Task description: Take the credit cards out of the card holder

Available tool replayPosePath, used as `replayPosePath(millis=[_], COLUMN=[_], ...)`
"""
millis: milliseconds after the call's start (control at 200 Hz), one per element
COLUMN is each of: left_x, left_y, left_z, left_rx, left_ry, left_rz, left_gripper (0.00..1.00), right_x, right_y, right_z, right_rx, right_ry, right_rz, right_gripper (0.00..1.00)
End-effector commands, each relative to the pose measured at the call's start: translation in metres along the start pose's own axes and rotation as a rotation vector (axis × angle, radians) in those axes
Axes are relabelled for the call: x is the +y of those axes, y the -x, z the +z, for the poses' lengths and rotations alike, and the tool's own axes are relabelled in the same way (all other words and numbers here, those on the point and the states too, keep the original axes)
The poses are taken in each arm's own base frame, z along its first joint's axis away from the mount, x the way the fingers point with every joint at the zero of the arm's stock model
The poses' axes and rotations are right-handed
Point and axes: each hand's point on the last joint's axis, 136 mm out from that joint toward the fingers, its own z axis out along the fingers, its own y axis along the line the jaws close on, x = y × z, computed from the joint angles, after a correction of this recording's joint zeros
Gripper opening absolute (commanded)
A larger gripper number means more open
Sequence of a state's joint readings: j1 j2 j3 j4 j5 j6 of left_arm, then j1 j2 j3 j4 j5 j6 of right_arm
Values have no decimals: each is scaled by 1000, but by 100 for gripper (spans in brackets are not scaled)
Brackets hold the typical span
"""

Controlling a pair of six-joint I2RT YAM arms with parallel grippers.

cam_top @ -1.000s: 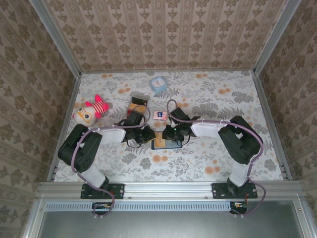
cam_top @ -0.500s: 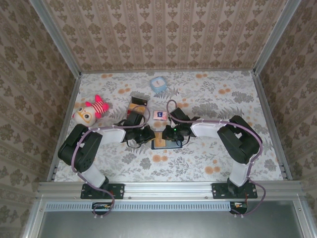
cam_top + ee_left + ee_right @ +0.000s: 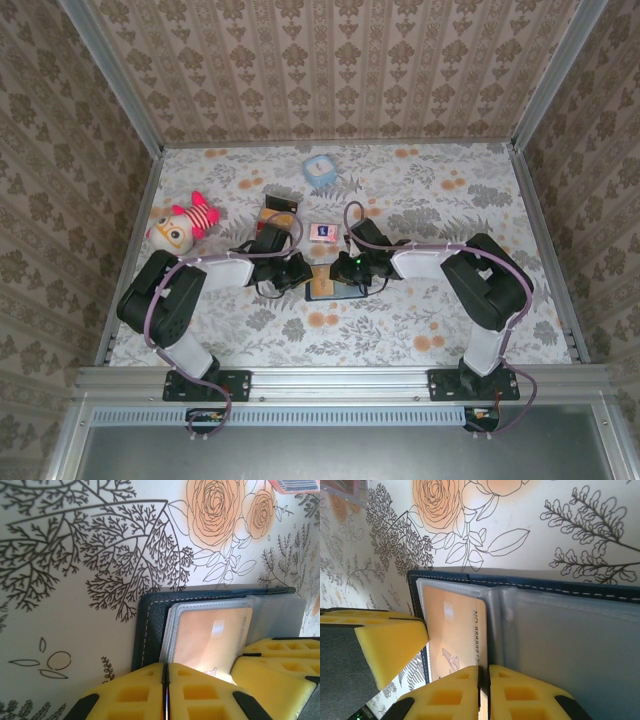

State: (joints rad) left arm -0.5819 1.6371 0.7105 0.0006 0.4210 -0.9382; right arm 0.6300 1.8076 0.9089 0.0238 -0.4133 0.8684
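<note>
Fingers closed: left gripper (image 3: 165, 672), right gripper (image 3: 483, 675), at card holder (image 3: 560, 630).

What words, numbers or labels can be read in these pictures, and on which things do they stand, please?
"NO", then a row of characters too blurred to read: on the orange credit card in the card holder.
Print on the small pink box: too small to read.
Nothing else is legible.

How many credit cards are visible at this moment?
1: an orange credit card lies inside a clear sleeve of the open card holder. Others may be hidden behind it or in other sleeves.
</note>
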Motion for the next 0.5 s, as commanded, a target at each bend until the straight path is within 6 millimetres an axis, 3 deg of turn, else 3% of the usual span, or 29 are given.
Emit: replayPosePath(millis=[0, 495], left_x=[40, 50], left_y=[-13, -16], left_z=[2, 4], left_rx=[35, 44], left_ry=[165, 214], left_rz=[-39, -41], left_gripper=[10, 5], right_x=[3, 2], right_y=[-2, -3], right_z=[-5, -5], right_rx=[5, 11], right_ry=[25, 57], right_rz=[17, 35], right_gripper=[12, 14])
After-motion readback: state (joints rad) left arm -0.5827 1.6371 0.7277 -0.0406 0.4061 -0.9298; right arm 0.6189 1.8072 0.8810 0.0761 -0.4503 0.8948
